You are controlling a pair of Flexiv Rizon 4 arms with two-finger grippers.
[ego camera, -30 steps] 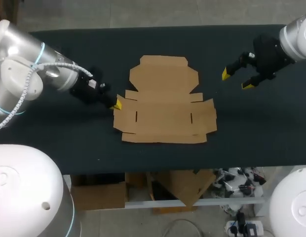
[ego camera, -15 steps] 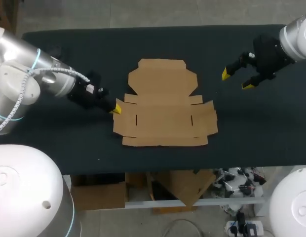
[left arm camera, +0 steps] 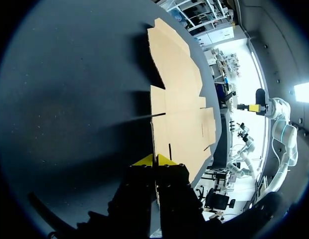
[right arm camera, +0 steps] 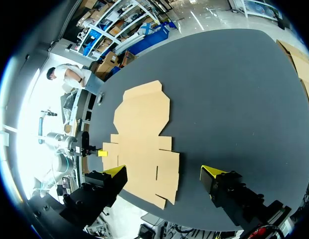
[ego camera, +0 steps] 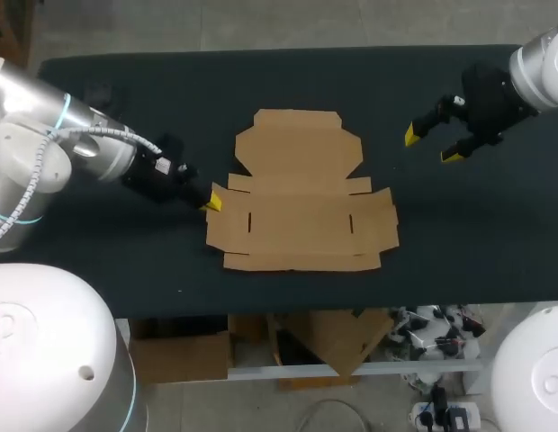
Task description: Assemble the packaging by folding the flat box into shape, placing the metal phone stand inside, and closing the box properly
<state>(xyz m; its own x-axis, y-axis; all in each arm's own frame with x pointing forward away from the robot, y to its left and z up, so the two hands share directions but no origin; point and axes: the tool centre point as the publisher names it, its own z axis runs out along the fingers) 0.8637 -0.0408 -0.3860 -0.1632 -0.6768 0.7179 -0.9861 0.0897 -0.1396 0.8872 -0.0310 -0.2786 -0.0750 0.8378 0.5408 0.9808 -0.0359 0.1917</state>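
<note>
Shifted slightly toward the near edge of the table since the earlier frames, the flat box (ego camera: 301,202) lies unfolded at its middle. The left gripper (ego camera: 212,200) is clenched on the box's left flap edge. The right gripper (ego camera: 432,144), released, hovers well apart at far right. Folding is barely begun. The phone stand, not in view, and closing remain.

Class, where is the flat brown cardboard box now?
Head view: the cardboard box lies mid-table, left gripper at its left edge, right gripper apart on its right.
</note>
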